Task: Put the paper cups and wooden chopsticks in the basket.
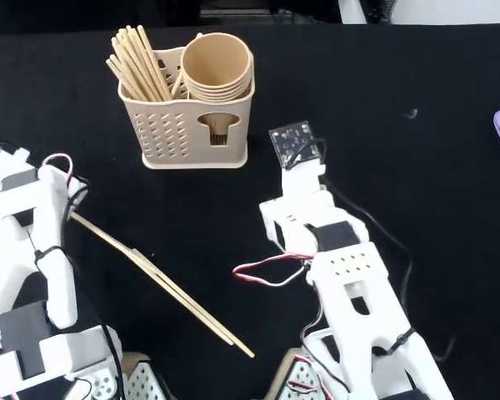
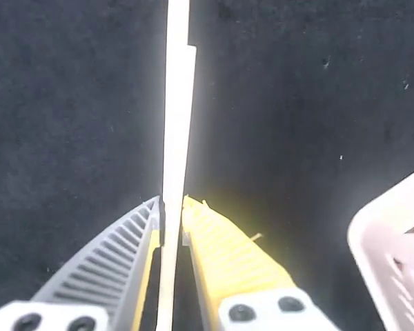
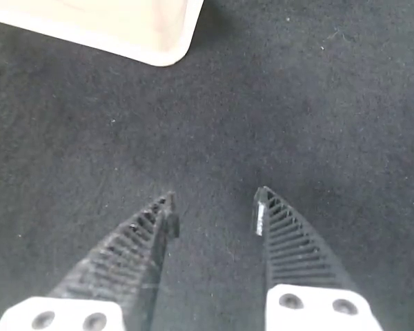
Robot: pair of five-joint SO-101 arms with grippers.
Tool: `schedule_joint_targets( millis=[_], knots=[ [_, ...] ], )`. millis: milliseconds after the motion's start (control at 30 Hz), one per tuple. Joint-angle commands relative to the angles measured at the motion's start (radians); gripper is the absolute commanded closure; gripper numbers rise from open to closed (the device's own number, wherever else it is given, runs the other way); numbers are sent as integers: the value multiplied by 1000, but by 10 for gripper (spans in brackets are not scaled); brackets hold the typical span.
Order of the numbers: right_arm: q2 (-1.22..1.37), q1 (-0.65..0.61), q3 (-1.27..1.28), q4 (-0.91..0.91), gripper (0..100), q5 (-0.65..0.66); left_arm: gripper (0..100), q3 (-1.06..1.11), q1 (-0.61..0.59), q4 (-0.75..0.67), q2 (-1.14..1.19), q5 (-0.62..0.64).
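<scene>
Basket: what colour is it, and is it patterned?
Beige basket, its walls pierced with rows of small slots; the high view shows it best.

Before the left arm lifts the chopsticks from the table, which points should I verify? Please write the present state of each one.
1. Grip: left gripper is shut on one of the loose chopsticks: ok.
2. Both sticks are pinched between the fingers, not only one: cannot tell.
3. Other arm: right gripper is open, holds nothing and is apart from the loose chopsticks: ok.
4. Target: basket stands upright: ok.
5. The paper cups are already stacked in the basket: ok.
</scene>
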Motion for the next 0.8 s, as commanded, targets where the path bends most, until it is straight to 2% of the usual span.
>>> schedule_joint_targets(
  millis=[0,167,333,500,633,767],
  knots=[
    [-31,9,-4,-20,815,3,970,-65,-18,-8,-15,-49],
    [-31,9,-4,-21,815,3,970,-113,-71,-8,-124,-97],
    [-33,9,-2,-34,815,3,970,-93,-91,-15,-377,-186],
    [-31,14,2,-48,815,3,970,-39,-4,-26,-601,-333],
    [-36,14,13,-48,815,3,970,27,102,-175,-720,-453],
    [-36,14,13,-48,815,3,971,73,165,-388,-792,-473]
  ],
)
